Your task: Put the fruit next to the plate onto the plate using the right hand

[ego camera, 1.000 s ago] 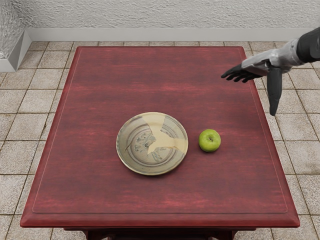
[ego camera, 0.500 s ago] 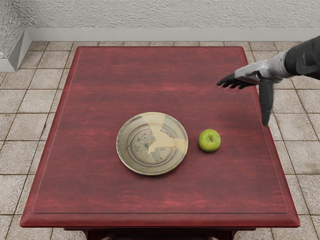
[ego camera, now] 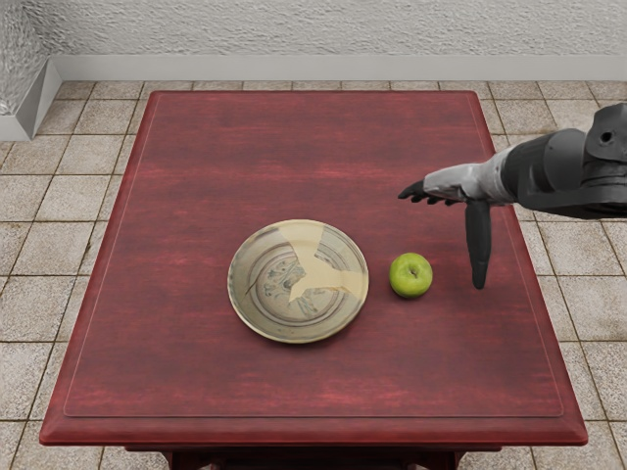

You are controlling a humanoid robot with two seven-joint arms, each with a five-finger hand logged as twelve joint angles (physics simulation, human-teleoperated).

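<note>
A small round green apple (ego camera: 410, 275) lies on the dark red wooden table (ego camera: 196, 372). It sits just right of the round beige ceramic plate (ego camera: 257, 294) with brown markings, close to its rim but not on it. The right robot hand (ego camera: 451, 185) hovers farther back and slightly right of the apple, apart from it. Its fingers (ego camera: 416, 193) stretch flat toward the left, the thumb hangs down, and it holds nothing.

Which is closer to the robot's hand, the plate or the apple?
The small green apple, near the right hand; the round patterned plate lies farther left.
</note>
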